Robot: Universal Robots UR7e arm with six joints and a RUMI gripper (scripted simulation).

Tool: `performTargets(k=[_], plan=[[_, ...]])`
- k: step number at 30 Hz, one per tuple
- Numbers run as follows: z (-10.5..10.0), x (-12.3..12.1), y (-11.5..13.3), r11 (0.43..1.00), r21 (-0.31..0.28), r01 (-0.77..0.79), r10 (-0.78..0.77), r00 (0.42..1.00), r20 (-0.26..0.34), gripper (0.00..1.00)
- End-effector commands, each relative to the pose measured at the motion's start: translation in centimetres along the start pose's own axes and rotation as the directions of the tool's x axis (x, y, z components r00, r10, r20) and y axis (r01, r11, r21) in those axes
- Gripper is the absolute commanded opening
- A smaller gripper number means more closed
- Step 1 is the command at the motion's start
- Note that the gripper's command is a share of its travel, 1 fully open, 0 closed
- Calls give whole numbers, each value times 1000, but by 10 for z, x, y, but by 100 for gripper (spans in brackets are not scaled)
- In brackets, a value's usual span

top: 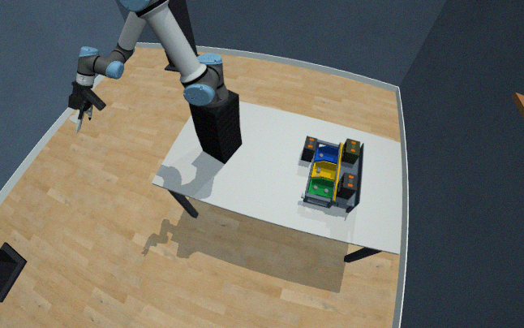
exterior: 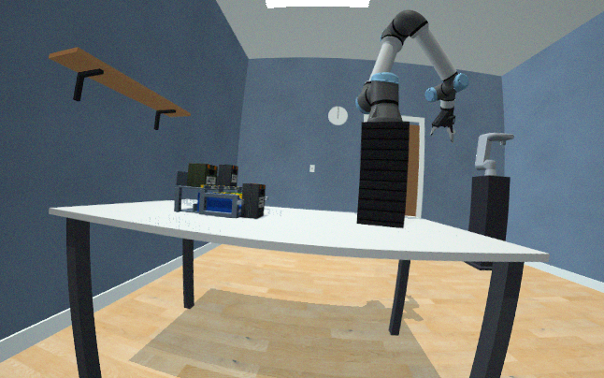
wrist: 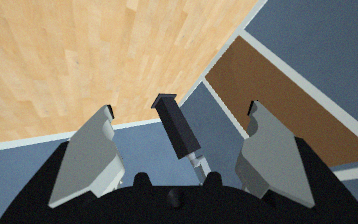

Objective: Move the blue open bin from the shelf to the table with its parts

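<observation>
The blue open bin (top: 327, 153) sits at the far end of a small grey shelf rack (top: 332, 174) on the white table; small grey parts lie in it. In the exterior view its blue front (exterior: 220, 204) faces the camera. My gripper (top: 82, 115) hangs off the table, far from the bin, over the wooden floor near the wall; it also shows in the exterior view (exterior: 442, 131). In the wrist view the fingers stand wide open with nothing between them, looking down at floor, baseboard and a door.
A yellow bin (top: 324, 169) and a green bin (top: 320, 188) share the rack beside the blue one. Three dark boxes (top: 350, 151) stand on and around the rack. The arm's black pedestal (top: 216, 126) stands on the table. A wooden wall shelf (exterior: 117, 81) hangs on the left wall. A dark stand with a white device (exterior: 489, 201) is beyond the table.
</observation>
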State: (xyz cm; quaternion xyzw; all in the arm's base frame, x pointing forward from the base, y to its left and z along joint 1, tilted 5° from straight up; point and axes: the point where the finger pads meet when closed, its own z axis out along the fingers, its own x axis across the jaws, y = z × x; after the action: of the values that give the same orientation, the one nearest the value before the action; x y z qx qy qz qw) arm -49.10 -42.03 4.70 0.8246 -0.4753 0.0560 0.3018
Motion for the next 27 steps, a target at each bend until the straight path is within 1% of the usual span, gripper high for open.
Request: performTargets(k=[1, 27], plan=[[0, 1, 0, 1000, -1, 1, -1, 1000, 0, 100], [3, 7, -2, 1000, 5, 3, -3, 1000, -4, 100]])
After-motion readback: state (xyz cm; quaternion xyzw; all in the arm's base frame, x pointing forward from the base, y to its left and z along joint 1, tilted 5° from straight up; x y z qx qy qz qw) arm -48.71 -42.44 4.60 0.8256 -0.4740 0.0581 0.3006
